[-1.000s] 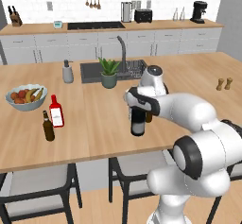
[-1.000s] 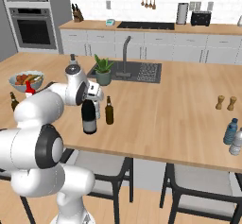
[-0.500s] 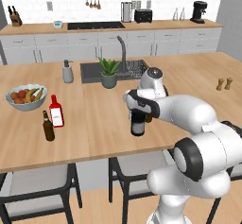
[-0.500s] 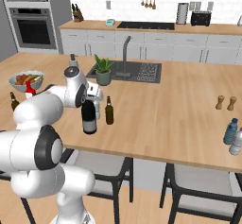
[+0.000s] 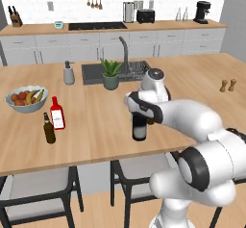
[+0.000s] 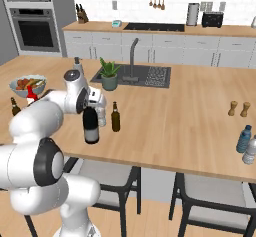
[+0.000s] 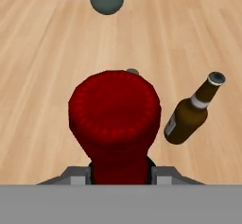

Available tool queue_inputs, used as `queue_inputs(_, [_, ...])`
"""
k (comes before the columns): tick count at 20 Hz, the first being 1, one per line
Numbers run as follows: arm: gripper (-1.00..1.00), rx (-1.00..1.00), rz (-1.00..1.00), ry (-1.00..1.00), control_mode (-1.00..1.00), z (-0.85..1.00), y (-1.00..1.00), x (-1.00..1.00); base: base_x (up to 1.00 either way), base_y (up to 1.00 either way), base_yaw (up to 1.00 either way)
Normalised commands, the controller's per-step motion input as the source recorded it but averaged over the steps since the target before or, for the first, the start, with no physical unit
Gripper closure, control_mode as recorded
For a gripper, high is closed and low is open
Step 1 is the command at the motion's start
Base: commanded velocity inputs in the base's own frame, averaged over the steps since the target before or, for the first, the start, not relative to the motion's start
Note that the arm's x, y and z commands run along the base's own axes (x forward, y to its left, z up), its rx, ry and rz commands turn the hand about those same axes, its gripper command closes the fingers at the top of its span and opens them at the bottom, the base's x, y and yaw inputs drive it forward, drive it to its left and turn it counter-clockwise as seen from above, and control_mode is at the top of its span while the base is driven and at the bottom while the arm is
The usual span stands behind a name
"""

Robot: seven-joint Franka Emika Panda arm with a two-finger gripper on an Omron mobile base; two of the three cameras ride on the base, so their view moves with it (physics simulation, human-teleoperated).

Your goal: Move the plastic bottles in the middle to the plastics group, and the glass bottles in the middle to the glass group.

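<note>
Left base view: I see the hand (image 5: 138, 107) closed round the neck of the wine bottle (image 5: 139, 127), which stands upright on the table (image 5: 91, 126), mid-table near the front edge. Right base view: the beer bottle (image 6: 115, 117) stands just right of it. Hand view: the red neck (image 7: 116, 119) sits clamped between my fingers (image 7: 159, 174).

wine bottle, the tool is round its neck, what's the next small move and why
Probably slide it left along the table. The tool looks shut on the wine bottle's red neck, and the bottle stands on the counter. The small brown beer bottle stands close beside it, so moving left toward the red-labelled bottle leads away from it.
</note>
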Motion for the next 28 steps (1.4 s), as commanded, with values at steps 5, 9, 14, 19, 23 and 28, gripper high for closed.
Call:
queue_inputs(5, [1.0,0.0,0.01,0.23,-1.0,0.31,0.66,-0.45,0.0,0.0,0.0])
queue_inputs(9, [1.0,-0.01,0.0,0.12,-1.0,0.29,0.82,-0.02,0.0,0.0,0.0])
queue_inputs(14, [1.0,0.0,0.0,0.09,-1.0,0.06,0.8,0.27,0.0,0.0,0.0])
queue_inputs(19, [1.0,0.0,0.0,0.09,-1.0,0.0,0.86,0.39,0.0,0.0,0.0])
queue_inputs(23, [1.0,0.0,0.0,0.02,-1.0,0.0,0.49,0.1,0.0,0.0,0.0])
queue_inputs(28, [1.0,0.0,0.0,-0.06,-1.0,0.0,0.32,0.0,0.0,0.0,0.0])
